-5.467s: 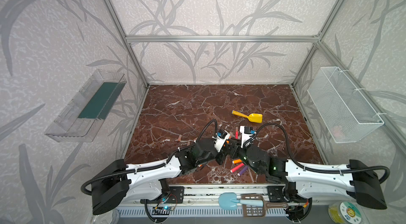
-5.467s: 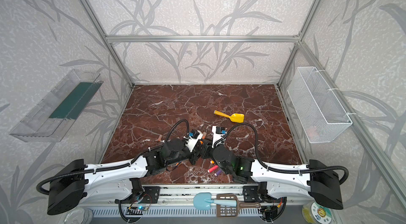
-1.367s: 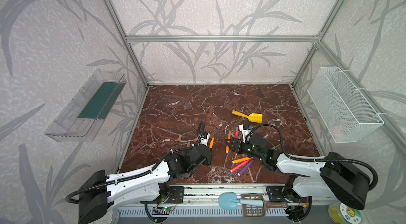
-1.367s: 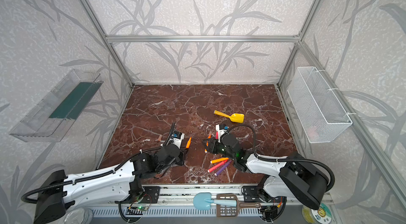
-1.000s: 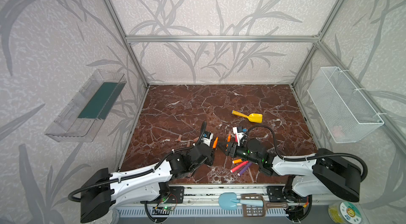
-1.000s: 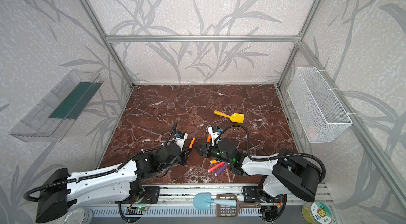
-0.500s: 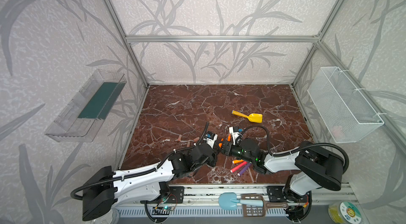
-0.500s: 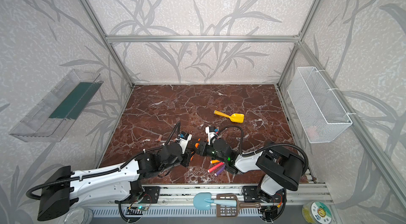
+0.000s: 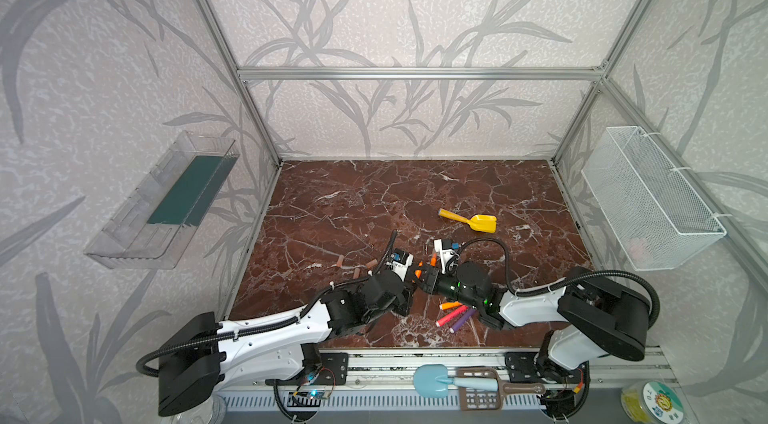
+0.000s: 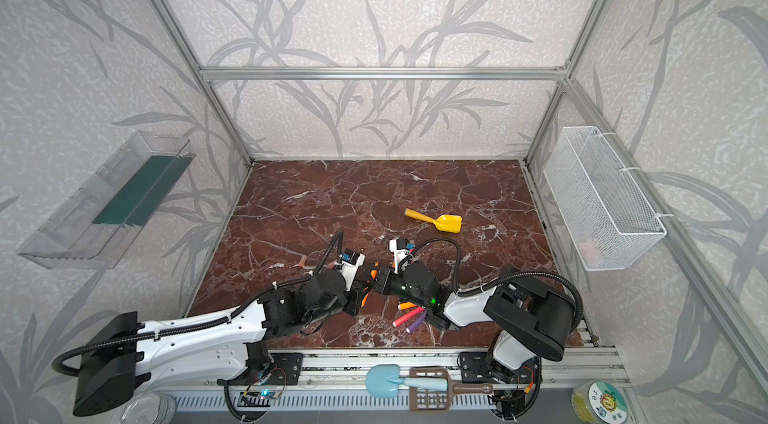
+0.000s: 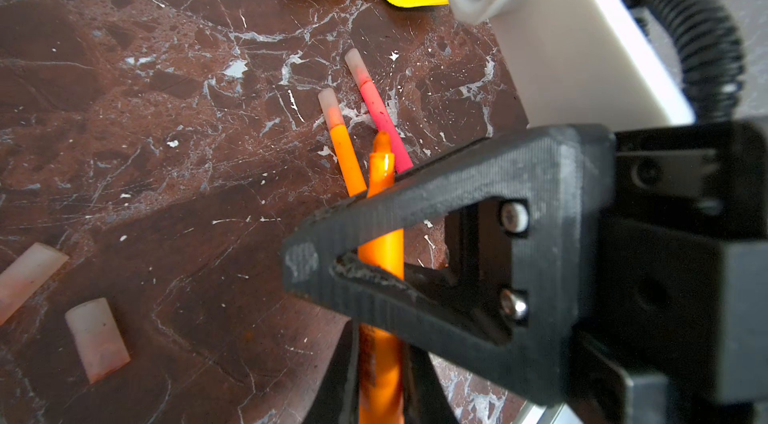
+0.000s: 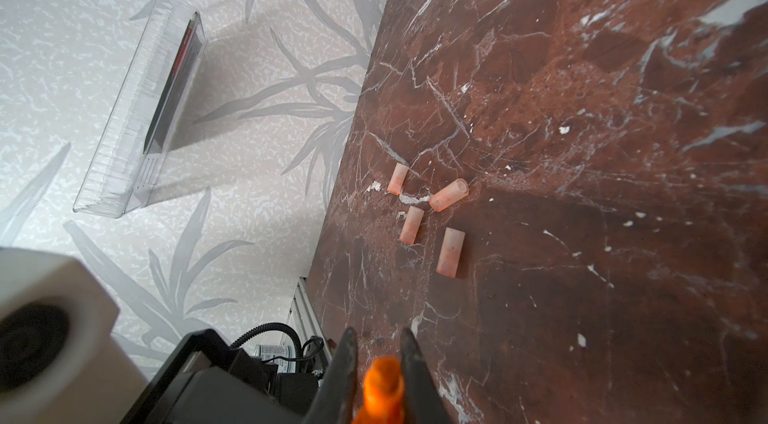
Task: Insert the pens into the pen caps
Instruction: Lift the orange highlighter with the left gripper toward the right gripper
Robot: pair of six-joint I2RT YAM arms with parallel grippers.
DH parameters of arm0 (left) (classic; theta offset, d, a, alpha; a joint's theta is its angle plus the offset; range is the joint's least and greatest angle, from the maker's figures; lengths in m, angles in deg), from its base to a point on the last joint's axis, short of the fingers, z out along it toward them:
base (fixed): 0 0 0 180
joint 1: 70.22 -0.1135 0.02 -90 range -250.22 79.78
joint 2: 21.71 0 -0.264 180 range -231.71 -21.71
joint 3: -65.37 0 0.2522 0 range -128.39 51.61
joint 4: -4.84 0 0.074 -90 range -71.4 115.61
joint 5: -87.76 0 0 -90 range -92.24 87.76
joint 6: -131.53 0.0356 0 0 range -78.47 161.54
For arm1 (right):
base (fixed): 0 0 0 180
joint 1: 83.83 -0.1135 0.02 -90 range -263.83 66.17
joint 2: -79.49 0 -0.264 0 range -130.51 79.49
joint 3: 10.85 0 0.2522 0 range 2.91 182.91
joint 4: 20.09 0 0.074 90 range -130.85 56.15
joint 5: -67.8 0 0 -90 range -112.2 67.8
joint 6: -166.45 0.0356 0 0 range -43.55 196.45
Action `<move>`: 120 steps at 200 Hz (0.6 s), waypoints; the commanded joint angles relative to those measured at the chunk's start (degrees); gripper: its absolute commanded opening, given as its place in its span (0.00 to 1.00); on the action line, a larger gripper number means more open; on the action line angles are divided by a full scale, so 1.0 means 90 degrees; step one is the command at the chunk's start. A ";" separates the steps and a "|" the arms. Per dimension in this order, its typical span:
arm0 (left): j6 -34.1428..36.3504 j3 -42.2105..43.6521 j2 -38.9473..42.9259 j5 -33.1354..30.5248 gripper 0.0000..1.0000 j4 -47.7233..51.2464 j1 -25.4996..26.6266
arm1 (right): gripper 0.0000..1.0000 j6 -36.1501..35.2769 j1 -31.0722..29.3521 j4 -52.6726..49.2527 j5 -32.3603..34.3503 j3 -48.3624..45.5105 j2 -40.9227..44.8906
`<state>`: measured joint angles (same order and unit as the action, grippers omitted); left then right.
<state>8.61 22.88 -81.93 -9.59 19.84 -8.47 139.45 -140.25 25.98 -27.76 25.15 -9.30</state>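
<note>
In both top views the left gripper point(image 9: 411, 281) and right gripper point(image 10: 377, 276) meet low over the red-brown marble tabletop point(image 9: 374, 201), sharing one uncapped orange marker pen point(image 9: 418, 274).

In the left wrist view both pinch its barrel. We judge this a handover: the left should let go only once the right holds firm.

In the right wrist view the right gripper's jaws press on the pen just below its tip. Four stubby translucent pinkish pen caps point(image 12: 451, 252) lie loose ahead; we would approach one square to its open end.

We find no legible writing; print on the round green-and-white-lidded tub point(image 9: 652, 401) is too small.
</note>
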 commanded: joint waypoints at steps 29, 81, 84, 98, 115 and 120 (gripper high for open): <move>0.0035 0.0126 -0.0128 -0.0033 0.30 -0.0671 -0.0021 | 0.00 0.0395 -0.0043 0.0773 0.0018 -0.0217 0.0195; 0.0009 0.0070 -0.0439 0.0005 0.33 -0.0957 -0.0019 | 0.00 0.0581 -0.0205 0.0931 0.0280 -0.0291 0.0292; 0.0024 0.0056 -0.0452 0.0007 0.33 -0.0966 -0.0023 | 0.00 0.0586 -0.0208 0.0946 0.0290 -0.0293 0.0279; 0.0044 0.0012 -0.0522 0.0020 0.33 -0.1019 -0.0021 | 0.00 0.0618 -0.0205 0.1015 0.0342 -0.0312 0.0267; 0.0089 -0.0057 -0.0611 0.0041 0.29 -0.1071 -0.0025 | 0.00 0.0628 -0.0205 0.1033 0.0426 -0.0340 0.0286; 0.0089 -0.0076 -0.0636 0.0045 0.27 -0.1070 -0.0019 | 0.00 0.0635 -0.0205 0.1001 0.0449 -0.0342 0.0300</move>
<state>8.59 23.36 -86.92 -9.35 13.72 -8.47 144.44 -141.54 32.80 -25.05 22.97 -7.79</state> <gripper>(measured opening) 0.299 0.166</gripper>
